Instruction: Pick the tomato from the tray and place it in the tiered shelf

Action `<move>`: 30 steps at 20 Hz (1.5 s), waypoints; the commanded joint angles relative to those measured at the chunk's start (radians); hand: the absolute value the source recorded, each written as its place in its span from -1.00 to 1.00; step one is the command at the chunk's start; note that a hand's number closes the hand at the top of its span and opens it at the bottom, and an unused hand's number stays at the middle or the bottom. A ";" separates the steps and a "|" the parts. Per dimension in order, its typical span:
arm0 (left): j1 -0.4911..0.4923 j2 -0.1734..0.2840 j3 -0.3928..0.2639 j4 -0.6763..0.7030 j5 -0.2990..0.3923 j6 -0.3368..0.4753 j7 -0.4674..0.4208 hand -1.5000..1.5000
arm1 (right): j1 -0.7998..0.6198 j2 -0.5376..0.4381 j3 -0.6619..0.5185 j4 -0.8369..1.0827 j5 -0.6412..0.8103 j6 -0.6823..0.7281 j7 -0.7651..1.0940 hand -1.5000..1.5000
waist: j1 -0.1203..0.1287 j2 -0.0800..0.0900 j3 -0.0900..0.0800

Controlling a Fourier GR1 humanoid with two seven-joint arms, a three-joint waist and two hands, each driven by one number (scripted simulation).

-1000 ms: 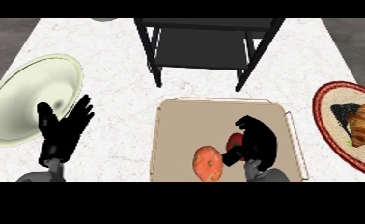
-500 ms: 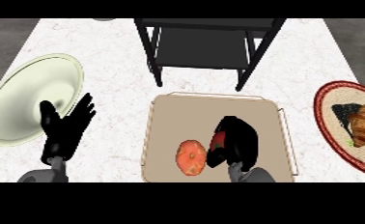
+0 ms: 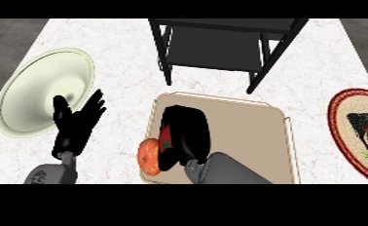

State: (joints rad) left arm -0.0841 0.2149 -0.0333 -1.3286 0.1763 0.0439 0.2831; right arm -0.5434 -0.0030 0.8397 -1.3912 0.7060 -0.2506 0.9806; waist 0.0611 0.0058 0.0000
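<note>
Since the earlier frames, the right hand [image 3: 185, 135] has been sliding leftward across the beige square tray [image 3: 251, 122] and is now curled round the dark red tomato, just right of the round red-orange fruit [image 3: 149, 156], which has shifted toward the tray's left edge. White speckled stone is forming the counter [image 3: 115, 40], with a darker floor showing at the upper corners. No writing or labels are readable anywhere. Standing beyond the tray is the black metal tiered shelf [image 3: 215, 45], its dark lower deck facing up. The fruit is lying at the tray's near-left corner, showing just left of and under the right hand, whose fingers are curling round the tomato. Resting at the left, the left hand [image 3: 75, 122] is holding its fingers straight and spread, overlapping the pale green round plate [image 3: 43, 84]. A patterned red-rimmed plate [image 3: 345, 127] is lying at the right edge.
</note>
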 commanded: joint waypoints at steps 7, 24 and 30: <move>0.013 0.003 0.034 0.007 0.003 0.016 -0.008 0.00 | -0.399 0.003 -0.029 -0.218 0.090 0.008 0.372 1.00 | -0.050 -0.017 -0.002; 0.048 0.001 0.048 -0.030 0.005 0.015 -0.005 0.00 | -0.789 -0.044 -0.536 -0.051 0.063 0.267 0.331 1.00 | -0.058 -0.011 -0.001; 0.041 0.015 0.057 0.004 0.013 -0.023 -0.006 0.00 | -0.867 -0.080 -0.659 0.147 0.057 0.255 0.170 1.00 | -0.048 -0.005 -0.001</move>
State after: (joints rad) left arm -0.0508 0.2264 0.0180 -1.3354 0.1838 0.0392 0.2848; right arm -1.3476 -0.0678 0.2498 -1.3544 0.7591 -0.0285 1.1068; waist 0.0073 -0.0022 -0.0009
